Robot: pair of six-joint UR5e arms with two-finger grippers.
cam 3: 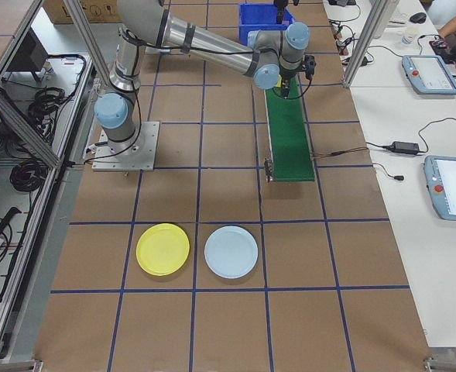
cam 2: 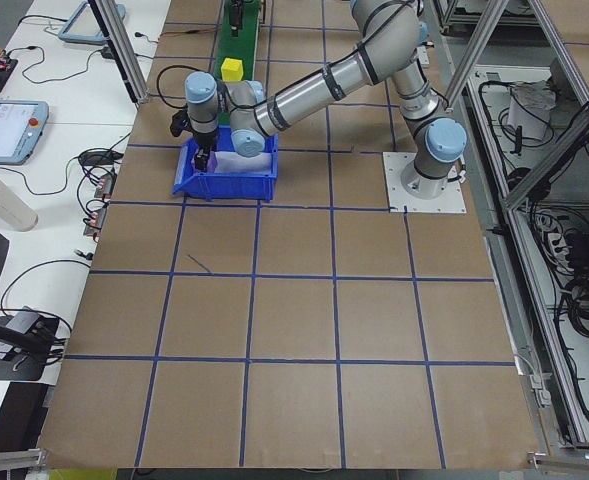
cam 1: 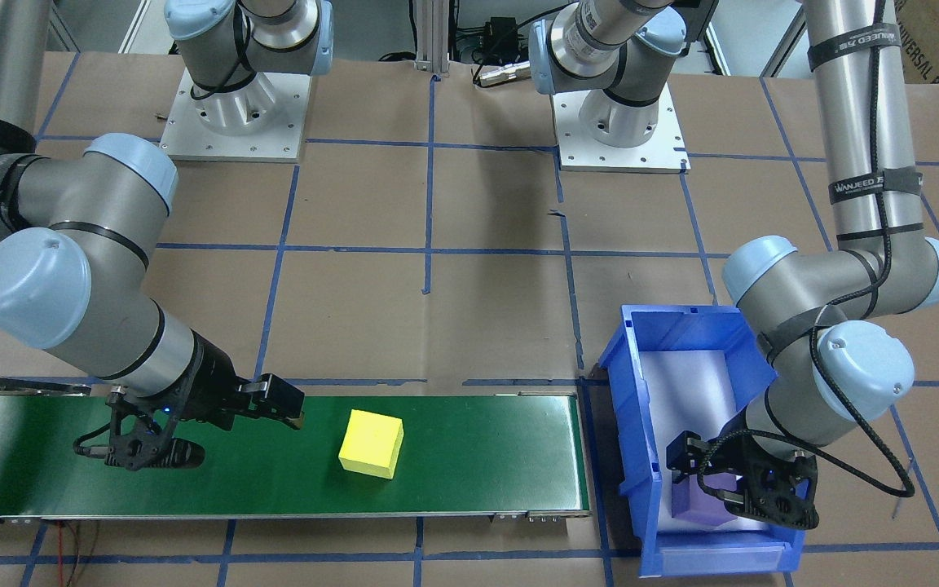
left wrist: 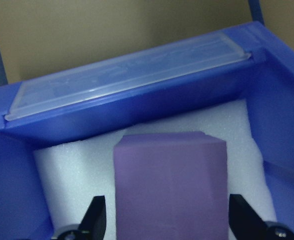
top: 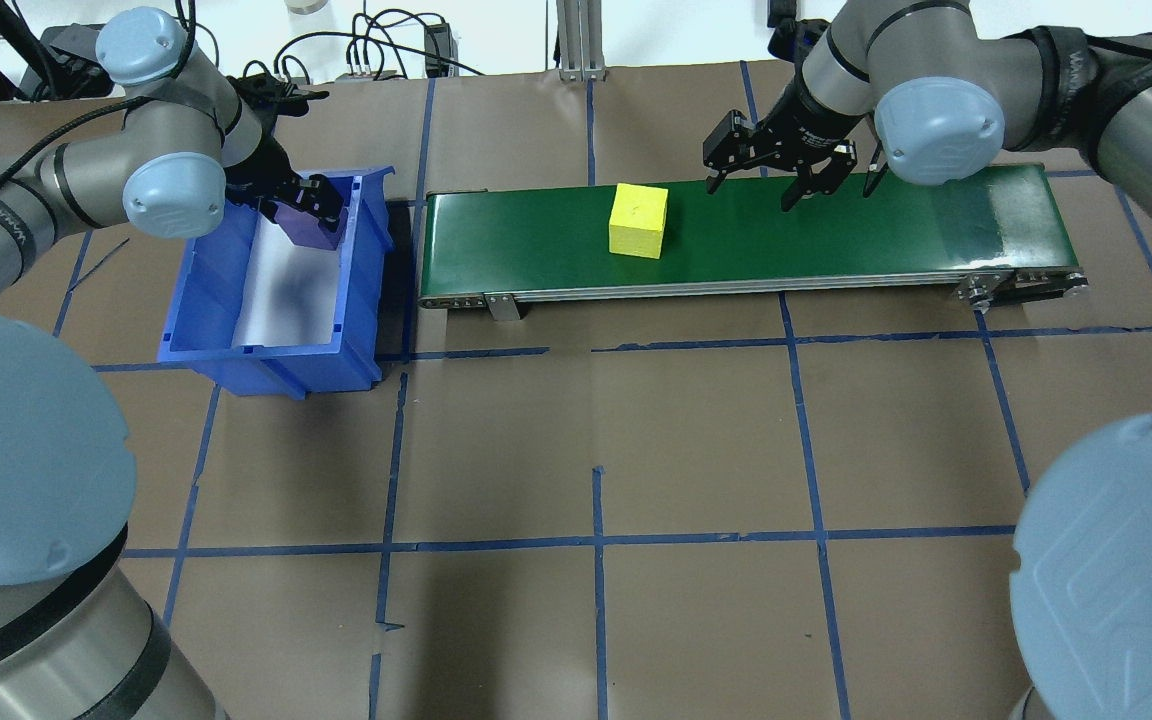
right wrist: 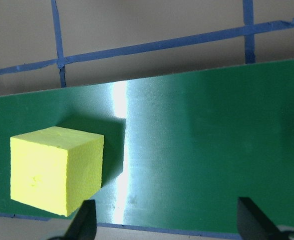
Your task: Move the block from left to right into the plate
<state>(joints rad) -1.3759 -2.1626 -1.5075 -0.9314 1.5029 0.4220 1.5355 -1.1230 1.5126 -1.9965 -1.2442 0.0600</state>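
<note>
A yellow foam block [cam 1: 372, 443] [top: 638, 220] [right wrist: 57, 170] sits on the green conveyor belt [top: 836, 230], left of my right gripper [top: 751, 190] [right wrist: 169, 230]. That gripper hangs open just above the belt, holding nothing. My left gripper [cam 1: 722, 489] [left wrist: 169, 225] is down inside the blue bin [cam 1: 624, 424]. It is open, and its fingers straddle a purple block [left wrist: 169, 180] [top: 308, 230] with a thin gap showing on either side. The yellow plate [cam 3: 162, 249] lies on the table well past the belt's end, seen only in the exterior right view.
A pale blue plate [cam 3: 231, 252] lies beside the yellow one. White foam lines the bin floor [left wrist: 62, 175]. The bin stands a small gap away from the belt's left end [top: 431, 250]. Both arm bases [cam 1: 233, 122] stand behind the belt. Brown paper with blue tape lines covers the table.
</note>
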